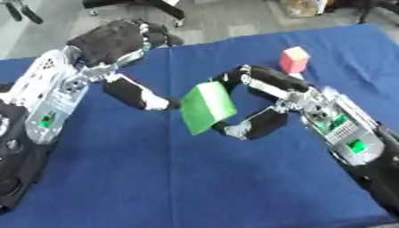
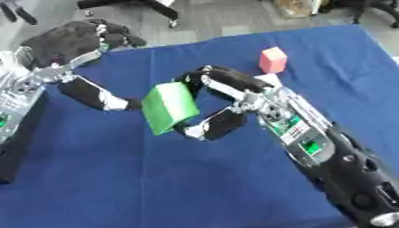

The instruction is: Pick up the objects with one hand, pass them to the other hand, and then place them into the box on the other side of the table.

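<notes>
Right robot hand (image 1: 261, 100) is curled round the green block (image 1: 207, 107), fingers over its top edge and thumb under its lower one, holding it tilted above the blue counter (image 1: 195, 187) with its broad face turned toward my left side, which I judge leaves that face free for the handover. Left robot hand (image 1: 117, 49) hangs just beside it with fingers relaxed and spread, thumb tip near or touching the block's left edge (cannot tell which), holding nothing yet. Pink block (image 1: 295, 59) stands behind my right wrist on the counter, presumably next; no box in view.
</notes>
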Available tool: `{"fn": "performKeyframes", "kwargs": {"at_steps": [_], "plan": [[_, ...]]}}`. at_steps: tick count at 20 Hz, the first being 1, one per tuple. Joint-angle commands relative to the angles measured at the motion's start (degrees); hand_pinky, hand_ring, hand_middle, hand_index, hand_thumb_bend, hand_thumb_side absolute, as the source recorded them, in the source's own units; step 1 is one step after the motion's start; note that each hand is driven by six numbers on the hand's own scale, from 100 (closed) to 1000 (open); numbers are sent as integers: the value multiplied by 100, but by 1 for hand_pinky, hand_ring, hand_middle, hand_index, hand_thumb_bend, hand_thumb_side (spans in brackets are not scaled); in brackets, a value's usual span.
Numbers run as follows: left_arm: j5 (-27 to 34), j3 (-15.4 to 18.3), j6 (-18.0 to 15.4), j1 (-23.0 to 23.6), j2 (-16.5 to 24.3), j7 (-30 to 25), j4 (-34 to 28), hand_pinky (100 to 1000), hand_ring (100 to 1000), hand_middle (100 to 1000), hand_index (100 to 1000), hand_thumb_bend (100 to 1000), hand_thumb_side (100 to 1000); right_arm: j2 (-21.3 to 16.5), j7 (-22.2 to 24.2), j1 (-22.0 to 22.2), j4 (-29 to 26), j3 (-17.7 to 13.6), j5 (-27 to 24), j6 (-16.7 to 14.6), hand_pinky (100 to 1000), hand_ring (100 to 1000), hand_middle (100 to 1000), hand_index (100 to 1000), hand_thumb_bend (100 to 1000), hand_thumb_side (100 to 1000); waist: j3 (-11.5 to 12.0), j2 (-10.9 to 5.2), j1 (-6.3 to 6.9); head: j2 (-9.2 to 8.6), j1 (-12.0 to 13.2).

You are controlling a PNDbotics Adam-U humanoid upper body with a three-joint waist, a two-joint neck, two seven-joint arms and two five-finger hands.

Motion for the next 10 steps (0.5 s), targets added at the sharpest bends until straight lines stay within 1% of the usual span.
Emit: {"fn": "performKeyframes", "kwargs": {"at_steps": [1,7,10], "plan": [[1,34,-11,-146,23,-123,-48,870,720,721,897,621,720,-15,-184,-111,38,-58,193,101,823,661,552,499,184,368,15,-117,70,-15,-28],[98,82,29,-131,25,-226,-67,866,717,716,892,624,720,12,-251,-104,190,-47,597,112,823,671,560,503,186,359,28,-114,65,-15,-41],[167,84,51,-133,10,-249,-79,862,715,712,889,623,724,36,-297,-113,273,-52,717,124,822,669,556,502,186,359,34,-110,65,-15,-49]]}}
